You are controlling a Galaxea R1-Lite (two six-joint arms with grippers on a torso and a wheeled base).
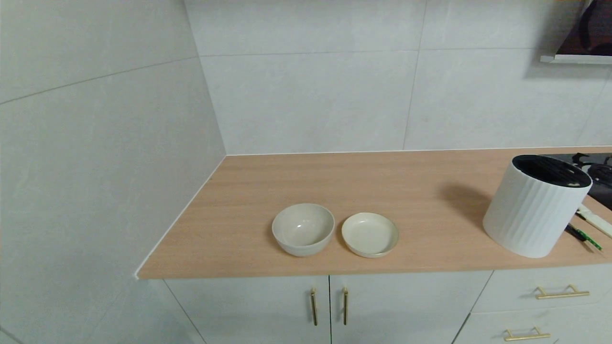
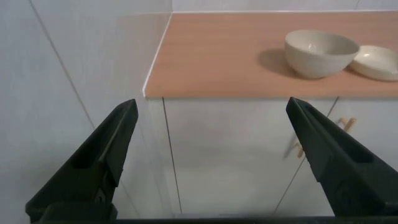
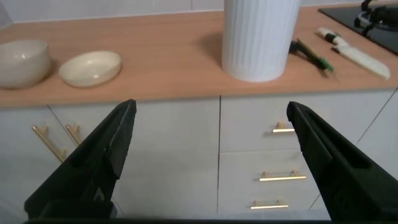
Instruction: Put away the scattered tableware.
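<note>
Bowl point(image 1: 303, 229) and dish point(image 1: 369, 234) sat side by side near the counter's point(image 1: 334, 181) front edge, rims just apart, both upright and empty. Well off to the right stood a white ribbed holder point(image 1: 535, 205) with a black slotted top; couldn't tell if anything was down in the slots. Just past it lay a pale knife point(image 1: 595, 222) and a green-handled tool point(image 1: 583, 235), flat on the counter beside the hob point(image 1: 597, 172). Left gripper point(image 2: 211, 104) was spread wide with nothing in it, hanging below counter level in front of the doors point(image 1: 330, 306). Right gripper point(image 3: 210, 107) was the same: wide open, empty, low, facing the drawers point(image 1: 554, 292). My read: nothing was picked up yet, so the first grasp was the step in hand. I'd take the bowl by its rim with the left arm, one finger inside and one outside, then lift straight up so it clears the dish. The shallow dish offers less rim, so a low approach from the counter edge looks safer. Loose cutlery probably goes in the holder.
</note>
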